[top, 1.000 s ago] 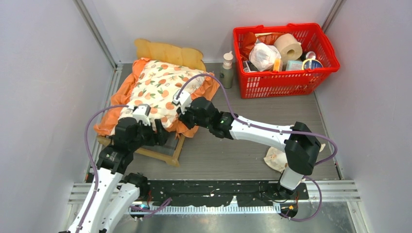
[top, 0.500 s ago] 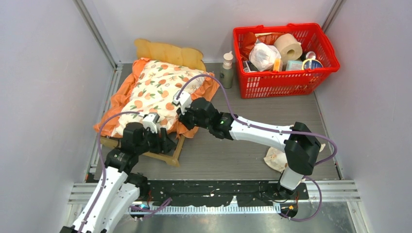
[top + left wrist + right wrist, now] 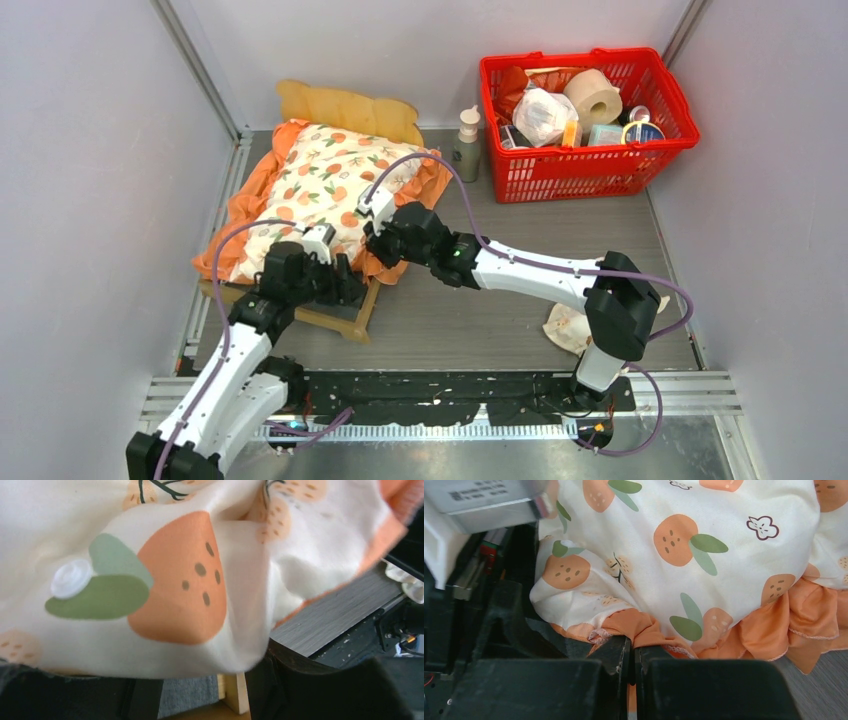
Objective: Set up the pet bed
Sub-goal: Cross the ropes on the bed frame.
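At the left back of the desk, the pet bed [image 3: 345, 108] stands with the cushion [image 3: 330, 185] lying askew over it, spilling past the frame. I reckon the cushion wants drawing square into the frame, both arms pulling evenly so nothing bunches. The left gripper [image 3: 340, 283] is buried against the cushion's near edge; whether its jaws pinch cloth I cannot tell. The right gripper [image 3: 634, 655] has its jaws closed tight on the orange ruffle [image 3: 639, 627].

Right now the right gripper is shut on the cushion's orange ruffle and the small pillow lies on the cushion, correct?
Not quite. The right gripper is shut on the ruffle of the cushion, but the small pillow lies on the table by the right arm's base, as the top view shows.
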